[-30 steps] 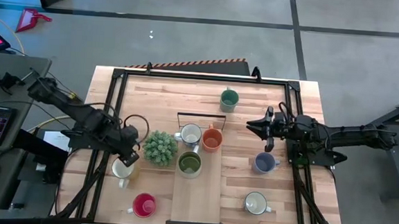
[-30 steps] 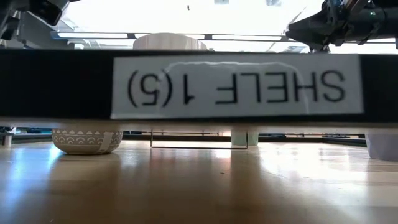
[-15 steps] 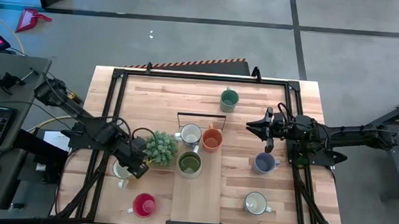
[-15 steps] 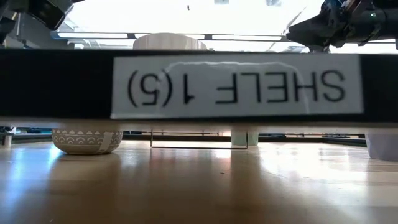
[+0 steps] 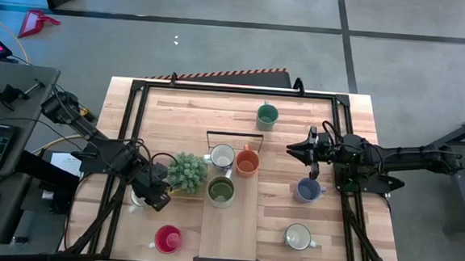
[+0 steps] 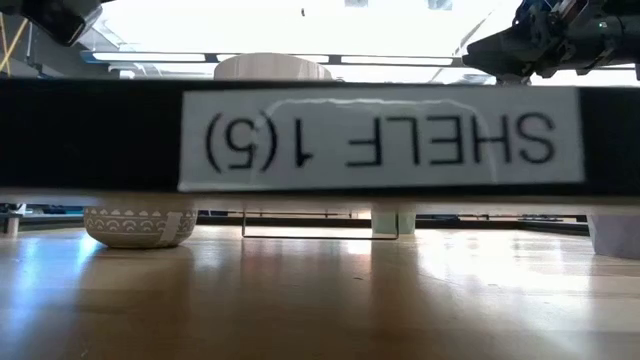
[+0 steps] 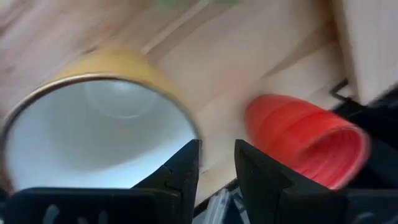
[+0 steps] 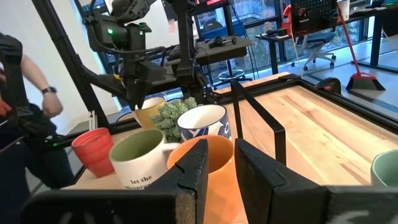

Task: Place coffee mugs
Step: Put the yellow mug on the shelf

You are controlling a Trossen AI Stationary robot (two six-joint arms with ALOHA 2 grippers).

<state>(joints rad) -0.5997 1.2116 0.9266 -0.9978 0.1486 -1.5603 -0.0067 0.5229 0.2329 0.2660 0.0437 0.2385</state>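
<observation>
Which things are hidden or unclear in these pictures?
- Low view: the shelf label band blocks most of the table; only the patterned mug base, a wire stand and parts of other mugs show.
- High view: the left gripper covers the cream mug.
- Left wrist view: motion blur smears the red mug.
</observation>
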